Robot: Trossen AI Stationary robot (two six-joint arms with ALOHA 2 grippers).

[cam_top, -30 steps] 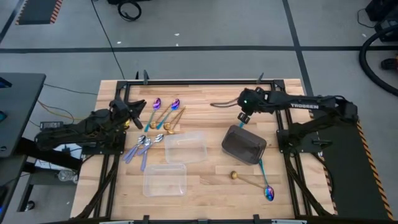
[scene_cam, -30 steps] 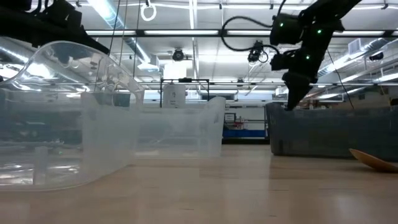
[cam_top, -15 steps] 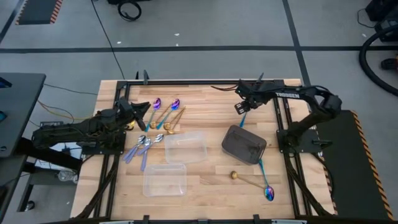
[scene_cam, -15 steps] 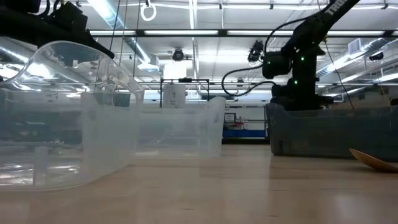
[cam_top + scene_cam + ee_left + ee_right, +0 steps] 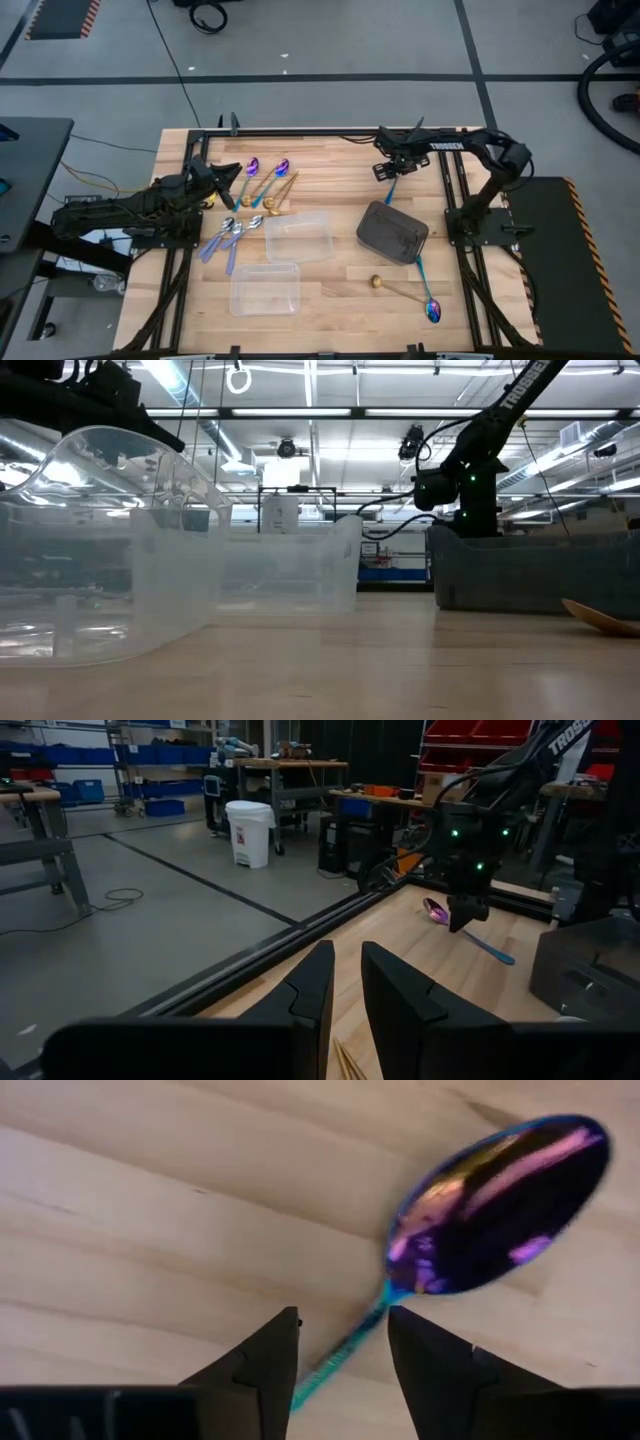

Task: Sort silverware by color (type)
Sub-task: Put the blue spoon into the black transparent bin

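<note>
High view: left of the dark grey tray (image 5: 393,233), the left gripper (image 5: 222,176), jaws narrowly parted, hovers beside clustered spoons (image 5: 250,195). Beyond the tray, the right gripper (image 5: 388,170), jaws apart, straddles an iridescent spoon (image 5: 497,1205), handle partly hidden.

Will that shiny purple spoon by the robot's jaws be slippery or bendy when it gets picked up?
Probably slippery: the purple spoon looks mirror-glossy, and its handle between the right gripper jaws is very thin. It likely stays stiff, since it looks like metal. The rounded bowl might make it rock or swivel on the wooden table when nudged.
</note>
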